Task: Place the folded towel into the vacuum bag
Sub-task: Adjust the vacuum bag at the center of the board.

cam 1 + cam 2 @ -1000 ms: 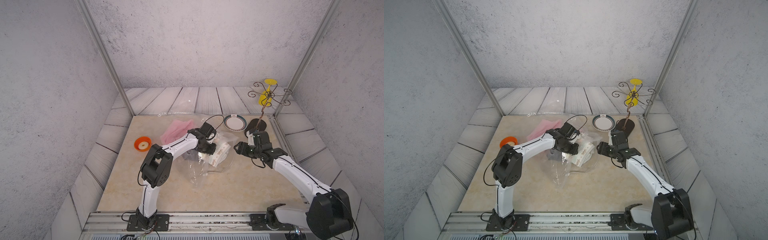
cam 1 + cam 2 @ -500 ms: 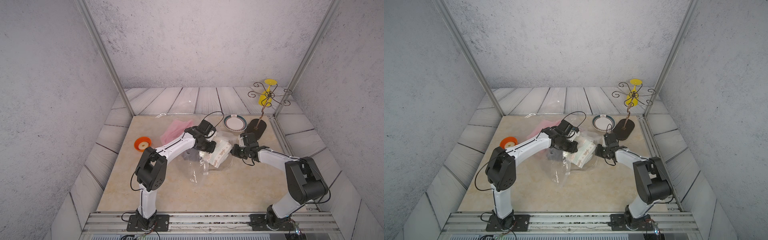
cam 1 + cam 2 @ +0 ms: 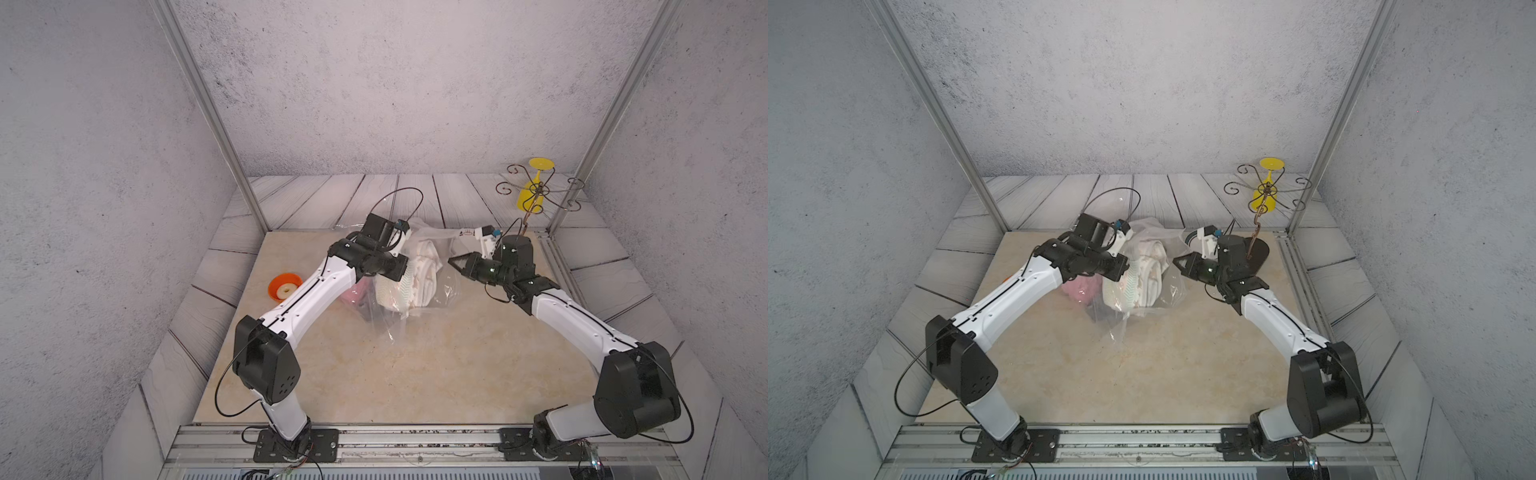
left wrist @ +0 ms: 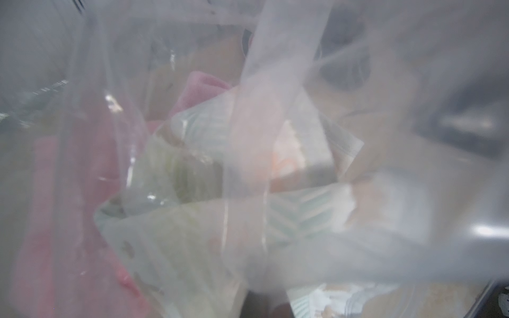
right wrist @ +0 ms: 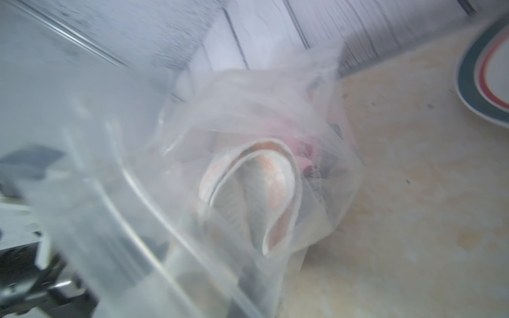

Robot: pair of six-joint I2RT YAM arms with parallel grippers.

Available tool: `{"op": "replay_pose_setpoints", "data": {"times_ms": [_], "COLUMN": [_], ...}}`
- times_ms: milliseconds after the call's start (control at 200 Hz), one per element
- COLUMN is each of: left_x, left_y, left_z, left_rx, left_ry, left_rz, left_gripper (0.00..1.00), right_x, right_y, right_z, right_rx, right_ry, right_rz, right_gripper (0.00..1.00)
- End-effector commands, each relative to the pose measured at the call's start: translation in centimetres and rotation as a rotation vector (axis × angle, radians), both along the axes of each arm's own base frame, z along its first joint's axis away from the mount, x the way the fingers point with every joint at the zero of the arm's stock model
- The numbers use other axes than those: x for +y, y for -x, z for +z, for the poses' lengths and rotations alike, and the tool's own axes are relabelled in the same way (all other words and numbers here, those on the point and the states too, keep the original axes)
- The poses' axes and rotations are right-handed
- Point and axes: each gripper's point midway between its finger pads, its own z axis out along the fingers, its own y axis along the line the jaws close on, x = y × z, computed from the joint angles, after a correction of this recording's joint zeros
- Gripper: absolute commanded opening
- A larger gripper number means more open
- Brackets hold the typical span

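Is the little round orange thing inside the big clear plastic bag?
No, the round orange thing lies on the tabletop, apart from the clear plastic bag.

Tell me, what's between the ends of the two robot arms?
The clear vacuum bag, with the folded towel inside, sits between the left arm's wrist and the right gripper. Both top views show it.

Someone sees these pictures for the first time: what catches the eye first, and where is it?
First the crinkled clear vacuum bag bunched up in the middle of the table, with a pale patterned towel inside it. Then colour: a yellow glass upside down on a wire stand in the far right corner, and an orange disc near the table's left edge.
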Motion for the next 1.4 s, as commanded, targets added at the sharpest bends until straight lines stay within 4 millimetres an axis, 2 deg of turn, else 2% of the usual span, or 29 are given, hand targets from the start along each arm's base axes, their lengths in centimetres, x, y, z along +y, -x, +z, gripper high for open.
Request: {"op": "replay_pose_setpoints", "data": {"times_ms": [0, 85, 165, 265, 305, 340, 380, 420, 485, 525, 631, 696, 751, 821, 871, 961, 1016, 1046, 1086, 1146, 1236, 1321, 1396], "left_x": [2.0, 3.1, 2.6, 0.0, -1.4, -2.8, -4.5, -6.2, -8.3, -9.1, -9.7, -9.8, -10.0, -10.7, -11.0, -10.5, -9.5, -8.9, -7.9, -6.1, -3.1, 0.5, 3.3], "left_y": [-2.4, -3.3, -2.2, 2.0, 4.1, 5.8, 7.8, 9.5, 11.6, 12.5, 12.3, 11.6, 11.1, 11.5, 12.2, 12.9, 13.0, 13.0, 13.2, 13.5, 14.1, 13.4, 13.2], "left_z": [5.3, 9.0, 13.8, 19.0, 20.0, 20.0, 18.9, 16.7, 11.5, 7.7, -1.2, -5.1, -7.1, -7.9, -7.5, -6.7, -6.5, -6.4, -6.3, -6.5, -7.1, -8.8, -10.4], "left_rx": [-0.186, -0.257, -0.310, -0.295, -0.266, -0.242, -0.211, -0.164, -0.060, 0.023, 0.185, 0.237, 0.267, 0.318, 0.352, 0.365, 0.352, 0.344, 0.335, 0.329, 0.327, 0.298, 0.354], "left_ry": [-0.018, -0.005, 0.107, 0.301, 0.366, 0.392, 0.381, 0.345, 0.264, 0.216, 0.127, 0.101, 0.100, 0.139, 0.168, 0.175, 0.154, 0.142, 0.124, 0.105, 0.083, 0.015, 0.001], "left_rz": [0.010, 0.034, -0.015, -0.188, -0.266, -0.337, -0.408, -0.474, -0.546, -0.572, -0.514, -0.464, -0.429, -0.438, -0.458, -0.467, -0.444, -0.429, -0.402, -0.355, -0.279, -0.120, 0.000], "left_gripper": [0.00, 0.00, 0.00, 0.00, 0.00, 0.00, 0.00, 0.00, 0.00, 0.00, 0.00, 0.00, 0.00, 0.01, 0.19, 0.59, 0.74, 0.80, 0.85, 0.93, 0.96, 0.97, 0.97], "right_x": [0.8, 0.7, 0.2, -1.1, -1.7, -2.1, -2.7, -3.2, -4.1, -4.8, -7.5, -10.0, -11.8, -13.6, -14.7, -16.4, -17.2, -17.6, -17.8, -18.1, -18.1, -18.3, -18.5], "right_y": [1.1, 0.5, -0.3, -1.4, -1.6, -1.7, -1.7, -1.6, -1.2, -0.8, 0.3, 1.4, 2.3, 3.3, 4.0, 5.1, 5.7, 5.9, 6.0, 6.0, 5.6, 5.3, 5.0], "right_z": [9.5, 10.2, 8.9, 5.9, 4.2, 2.9, 1.3, -0.3, -2.5, -3.5, -6.0, -7.7, -9.2, -11.0, -12.4, -14.7, -15.9, -16.3, -16.7, -16.9, -16.5, -15.8, -15.0], "right_rx": [-0.232, -0.245, -0.217, -0.148, -0.107, -0.078, -0.035, 0.014, 0.082, 0.114, 0.205, 0.288, 0.345, 0.410, 0.465, 0.551, 0.591, 0.609, 0.624, 0.635, 0.619, 0.592, 0.557], "right_ry": [-0.122, -0.107, -0.057, 0.032, 0.070, 0.097, 0.131, 0.163, 0.202, 0.218, 0.290, 0.367, 0.407, 0.425, 0.428, 0.400, 0.362, 0.341, 0.321, 0.312, 0.309, 0.309, 0.309], "right_rz": [0.084, 0.068, 0.022, -0.073, -0.108, -0.129, -0.157, -0.183, -0.216, -0.242, -0.348, -0.452, -0.529, -0.606, -0.659, -0.736, -0.774, -0.793, -0.803, -0.812, -0.807, -0.811, -0.818], "right_gripper": [0.00, 0.00, 0.00, 0.00, 0.00, 0.00, 0.01, 0.01, 0.01, 0.01, 0.00, 0.00, 0.00, 0.00, 0.00, 0.04, 0.16, 0.30, 0.43, 0.52, 0.56, 0.58, 0.58]}}
